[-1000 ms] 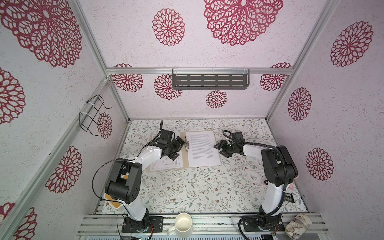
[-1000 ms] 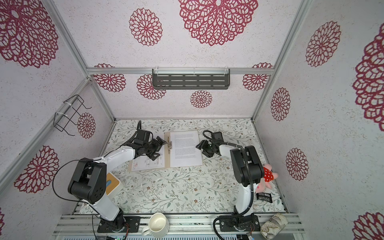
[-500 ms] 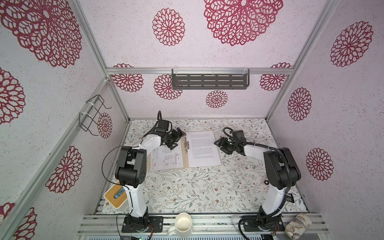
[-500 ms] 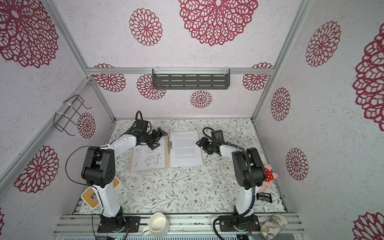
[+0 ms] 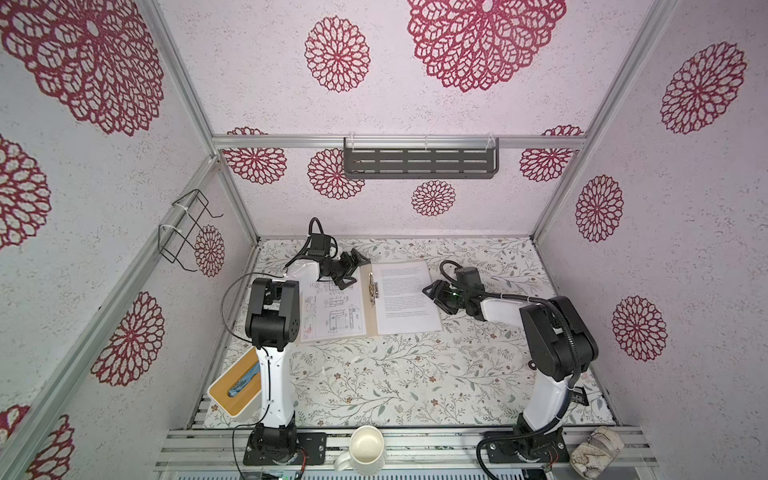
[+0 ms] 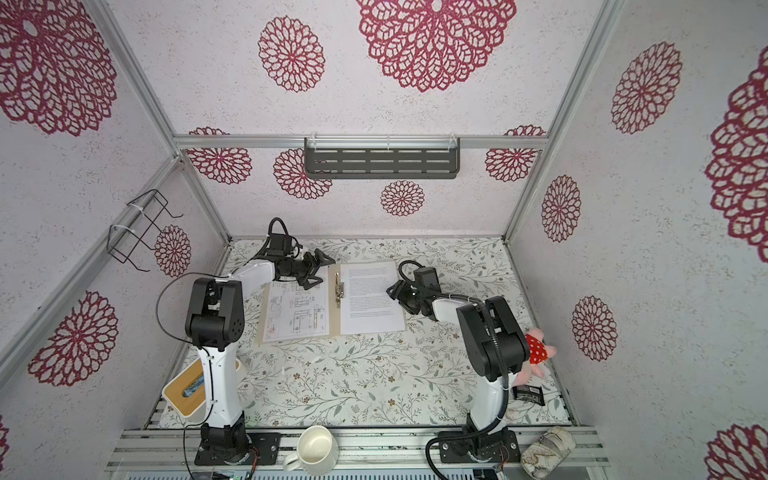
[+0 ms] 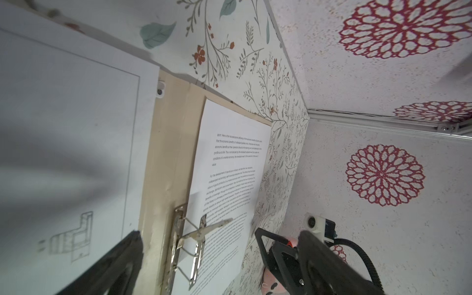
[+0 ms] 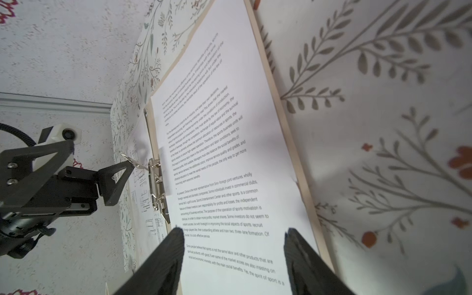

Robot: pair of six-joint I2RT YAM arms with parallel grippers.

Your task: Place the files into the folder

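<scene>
In both top views the folder (image 5: 369, 320) (image 6: 334, 320) lay opened flat on the flowered worktop (image 5: 395, 374), toward its 12 o'clock side. Its metal clip (image 5: 375, 286) sat on the bare beige strip along the fold. The text sheet (image 5: 405, 299) (image 6: 372, 299) lay on the flap at 3 o'clock of the clip. The drawing sheet (image 5: 332, 309) (image 6: 297, 309), with a small red mark near its 7 o'clock corner, lay on the flap at 9 o'clock. The left hand (image 5: 353, 272) hovered at the folder's 11 o'clock corner, fingers spread wide, grasping nothing. The right hand (image 5: 434, 298) was at the 3 o'clock edge of the text sheet, fingers parted and empty. The writing was too small to read there.

In the left wrist view the left hand's dark fingers (image 7: 122, 255) stood far apart. The clip (image 7: 194, 237) showed between them, its thin lever raised. The printed lines were too soft to read surely.

In the right wrist view the right hand's fingers (image 8: 166, 255) were apart above the text sheet (image 8: 217, 127). I could read "At present, China is the most representative form" and "Some investors do not seem to". One fingertip of the left hand (image 8: 102, 154) was just beside the raised lever; whether they touched I cannot tell.
</scene>
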